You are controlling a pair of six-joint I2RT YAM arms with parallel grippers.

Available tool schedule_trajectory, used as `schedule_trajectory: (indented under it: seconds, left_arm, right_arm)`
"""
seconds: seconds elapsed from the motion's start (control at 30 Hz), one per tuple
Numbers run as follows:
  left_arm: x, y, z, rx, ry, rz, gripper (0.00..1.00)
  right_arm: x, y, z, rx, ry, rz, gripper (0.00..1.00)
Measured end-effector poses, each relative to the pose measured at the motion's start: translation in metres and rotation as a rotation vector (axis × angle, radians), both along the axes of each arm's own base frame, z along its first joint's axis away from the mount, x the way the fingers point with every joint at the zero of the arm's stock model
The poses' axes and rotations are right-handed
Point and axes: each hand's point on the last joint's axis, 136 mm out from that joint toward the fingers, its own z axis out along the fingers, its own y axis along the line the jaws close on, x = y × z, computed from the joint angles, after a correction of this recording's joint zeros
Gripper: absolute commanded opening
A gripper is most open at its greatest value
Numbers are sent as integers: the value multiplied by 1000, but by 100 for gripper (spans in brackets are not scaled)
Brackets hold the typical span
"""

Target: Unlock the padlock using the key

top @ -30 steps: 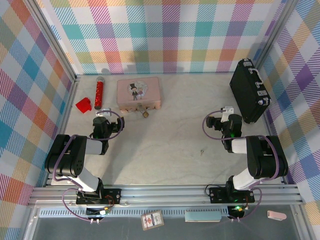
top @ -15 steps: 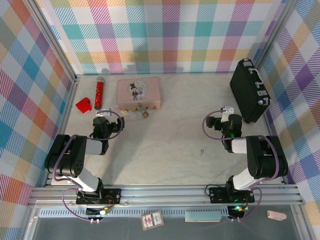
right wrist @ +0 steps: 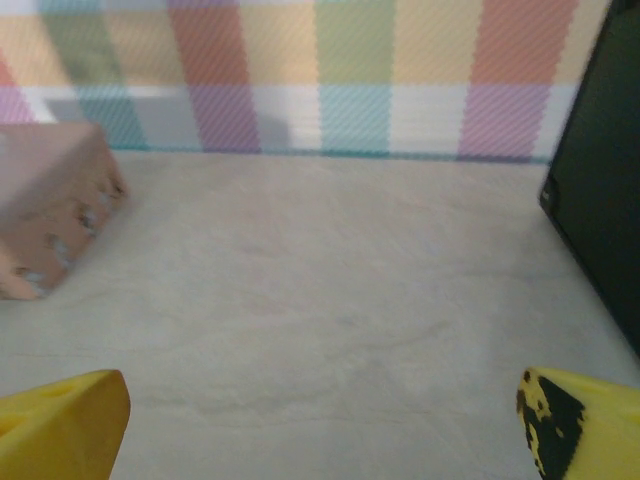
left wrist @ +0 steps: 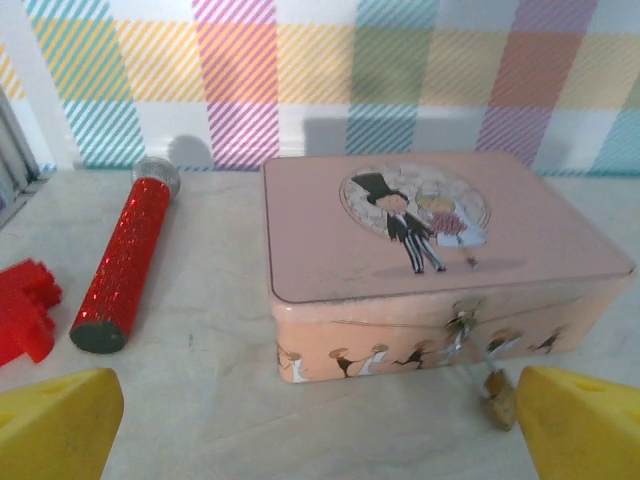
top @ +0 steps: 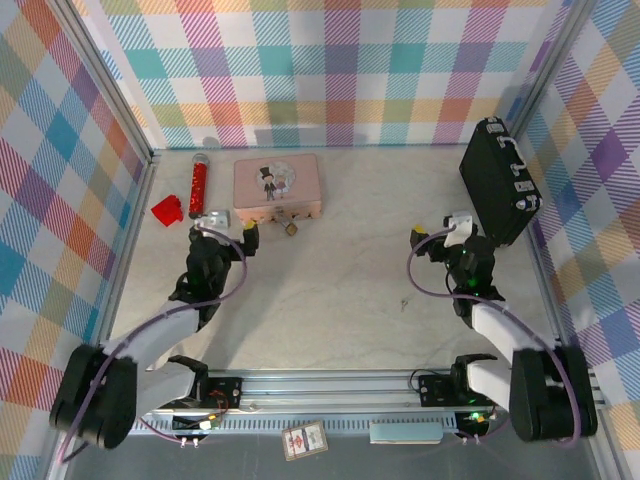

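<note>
1. I'm driving from afar into a robotics lab test cell, not a home or a shop: the table (top: 340, 280) is boxed in on three sides by printed plaid panels (top: 340, 70) put up as a backdrop.
2. Bare aluminium framing (top: 330, 382) runs along the near edge and up the corners. My left arm (top: 160, 340) and right arm (top: 500, 330) are bolted to it, trailing purple cables (top: 409, 268).
3. The surface carries a staged set of unrelated props: a pink tin (top: 277, 185) with the padlock (top: 291, 228) on its clasp, a red glitter cylinder (top: 198, 186), a red block (top: 167, 209) and a black case (top: 497, 180).
</note>
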Motion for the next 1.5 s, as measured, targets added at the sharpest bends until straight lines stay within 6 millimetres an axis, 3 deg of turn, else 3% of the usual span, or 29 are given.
schedule_trajectory:
  seconds: [0.2,0.3,0.37,0.47,0.63,0.83,0.97,1.07,1.27,1.5]
  left_arm:
    - [-8,15,69,-218,64,136,100]
    - [-20,21,72,-271,139,183,100]
    - [-32,26,58,-291,213,222,100]
    - [-50,26,30,-289,335,226,100]
    - [-71,0,-11,-317,516,91,100]
    - [-94,-29,-59,-408,588,-21,100]
    - [-103,-49,-84,-444,609,-82,100]
    - [-92,-68,-83,-481,591,-144,100]
    - [-50,-107,-93,-498,613,-226,100]
    - [-2,-133,-120,-519,592,-237,94]
  right_arm:
    - [-21,9,67,137,1,34,99]
    - [-35,4,95,239,23,-9,99]
    - [-46,-5,102,326,62,-76,99]
    - [-63,-9,92,412,135,-122,99]
    - [-84,1,58,492,291,-111,99]
    - [-113,25,15,619,454,-23,99]
    - [-129,30,2,673,513,-14,99]
    - [-132,34,-2,695,531,6,99]
    - [-133,41,-21,714,602,24,99]
    - [-134,45,-12,730,566,65,99]
